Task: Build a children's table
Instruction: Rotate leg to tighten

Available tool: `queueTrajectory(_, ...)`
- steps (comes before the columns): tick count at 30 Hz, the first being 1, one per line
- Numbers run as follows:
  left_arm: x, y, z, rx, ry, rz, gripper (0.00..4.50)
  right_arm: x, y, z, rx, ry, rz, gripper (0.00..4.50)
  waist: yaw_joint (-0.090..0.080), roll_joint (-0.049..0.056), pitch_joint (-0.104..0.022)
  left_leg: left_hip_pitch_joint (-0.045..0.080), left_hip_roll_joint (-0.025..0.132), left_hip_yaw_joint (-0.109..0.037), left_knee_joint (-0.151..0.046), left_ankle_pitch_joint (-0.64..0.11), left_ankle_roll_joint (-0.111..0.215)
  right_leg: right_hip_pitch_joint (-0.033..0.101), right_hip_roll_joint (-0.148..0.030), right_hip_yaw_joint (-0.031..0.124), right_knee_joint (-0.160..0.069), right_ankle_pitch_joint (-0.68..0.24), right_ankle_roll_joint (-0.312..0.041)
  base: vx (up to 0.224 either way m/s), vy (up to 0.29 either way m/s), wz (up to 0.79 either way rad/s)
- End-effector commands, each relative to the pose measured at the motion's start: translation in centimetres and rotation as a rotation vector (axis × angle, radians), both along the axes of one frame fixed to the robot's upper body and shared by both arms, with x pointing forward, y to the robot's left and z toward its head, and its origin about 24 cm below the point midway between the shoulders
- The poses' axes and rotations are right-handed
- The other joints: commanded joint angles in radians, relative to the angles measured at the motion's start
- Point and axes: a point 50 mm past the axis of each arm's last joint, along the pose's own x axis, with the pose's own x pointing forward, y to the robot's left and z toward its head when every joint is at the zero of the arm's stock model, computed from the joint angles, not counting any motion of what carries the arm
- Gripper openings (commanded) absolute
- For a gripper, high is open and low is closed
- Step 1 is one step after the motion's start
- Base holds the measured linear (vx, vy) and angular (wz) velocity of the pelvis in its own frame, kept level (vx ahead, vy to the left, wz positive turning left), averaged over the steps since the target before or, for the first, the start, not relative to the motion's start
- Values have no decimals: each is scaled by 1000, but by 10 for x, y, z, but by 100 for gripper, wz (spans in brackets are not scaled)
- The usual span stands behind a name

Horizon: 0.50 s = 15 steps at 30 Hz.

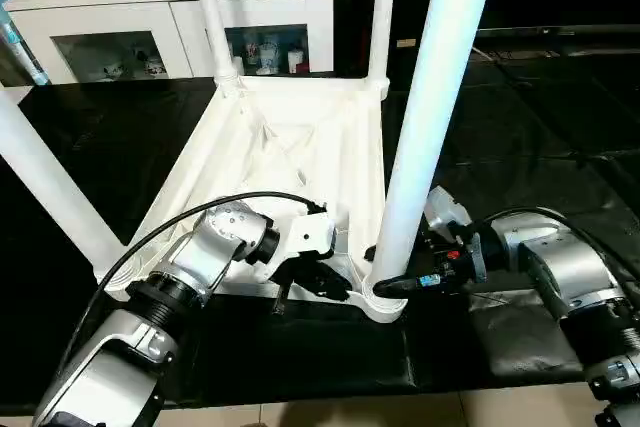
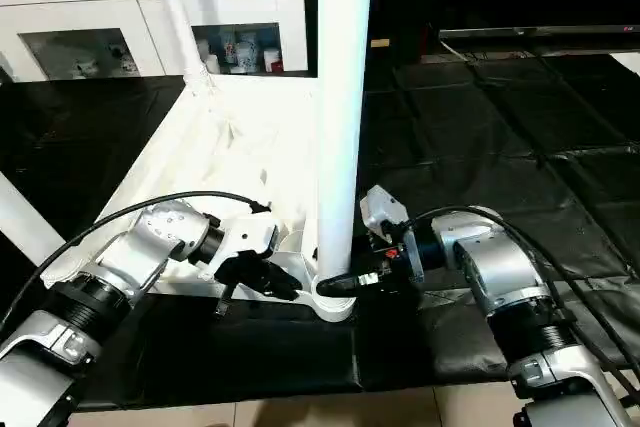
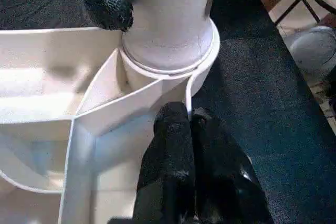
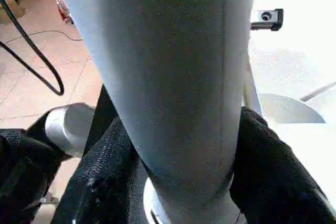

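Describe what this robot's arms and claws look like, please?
Both arms are silver metal cylinders with black ribbed rings at the joints. A black cable loops over the left forearm and another over the right forearm. White blocks sit at the wrists. Each claw, left claw and right claw, has two black, rough-textured padded fingers.

You will find no readable text, label, brand, number or sign anywhere here: the small items behind the cabinet's (image 1: 170,22) glass doors are too small to read.
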Motion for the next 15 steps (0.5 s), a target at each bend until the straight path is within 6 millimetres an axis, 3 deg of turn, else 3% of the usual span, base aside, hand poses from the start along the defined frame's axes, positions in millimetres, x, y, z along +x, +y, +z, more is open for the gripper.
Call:
queueTrajectory(1, -2, -8, 5, -19, -14, -47, 0, 0, 4, 2, 8, 3, 27, 211, -4, -26, -74, -7, 16, 12, -59, -106, 108, 66, -32, 44, -51, -254, -218, 0, 0, 0)
queueTrajectory(7, 6, -11, 6, -21, -21, 67, 0, -1, 11, -2, 32, 9, -23, 206, -5, -27, -72, -6, 15, 13, -60, -115, 103, 64, -32, 44, -54, -280, -208, 0, 0, 0)
queueTrajectory(11, 18, -17, 11, -68, -11, 236, 0, 4, 22, -9, 0, -11, -174, 203, -13, -28, -67, -5, 9, 12, -63, -144, 73, 65, -29, 41, -66, -375, -165, 0, 0, 0)
queueTrajectory(12, 23, -20, 13, -97, -12, 321, 0, 10, 30, -14, -39, -35, -297, 202, -16, -18, -65, -3, 6, 13, -64, -151, 63, 61, -28, 41, -72, -397, -154, 0, 0, 0)
queueTrajectory(15, 27, -25, 12, -121, -8, 403, 0, 18, 39, -19, -65, -50, -442, 199, -44, -21, -63, -7, -2, 9, -66, -191, 33, 64, -26, 33, -81, -463, -117, 0, 0, 0)
